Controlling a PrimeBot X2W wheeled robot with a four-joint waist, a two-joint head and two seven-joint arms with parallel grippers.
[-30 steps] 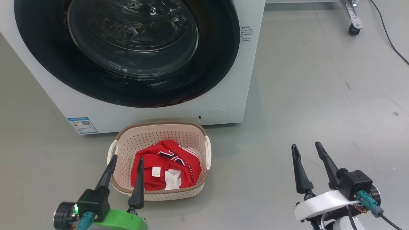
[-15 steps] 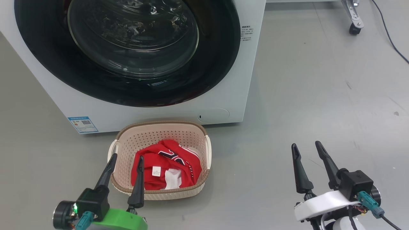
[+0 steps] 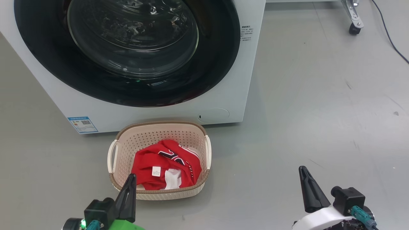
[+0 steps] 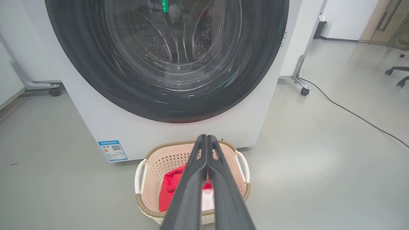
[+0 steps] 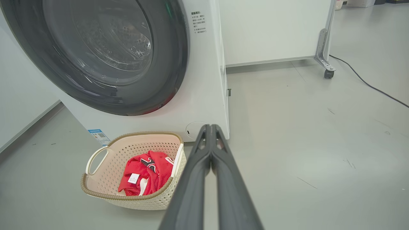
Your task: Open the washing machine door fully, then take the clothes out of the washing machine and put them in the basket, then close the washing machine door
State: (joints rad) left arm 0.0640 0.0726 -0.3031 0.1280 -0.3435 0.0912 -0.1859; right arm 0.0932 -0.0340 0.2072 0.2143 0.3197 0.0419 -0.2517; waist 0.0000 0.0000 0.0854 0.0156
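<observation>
Moved: left gripper (image 3: pixel 130 177) and right gripper (image 3: pixel 302 169) have both dropped back and pinched closed!
Left gripper: fingers pressed together, empty, tip just past the near rim.
Basket (image 3: pixel 159 124): dead ahead of the left gripper, the nearer arm; clothes (image 3: pixel 166 161) heaped inside.
Door (image 3: pixel 217 64): flush on the washer (image 3: pixel 223 102), looks shut.
Right gripper: closed, empty, well off to the right.
Next: job looks done; arms just retreat.

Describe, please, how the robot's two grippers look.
The left gripper has long tapering black fingers, a black block, a bright green shell, a green light and a teal plug. The right gripper has similar fingers, block and plug, but its shell is white.
</observation>
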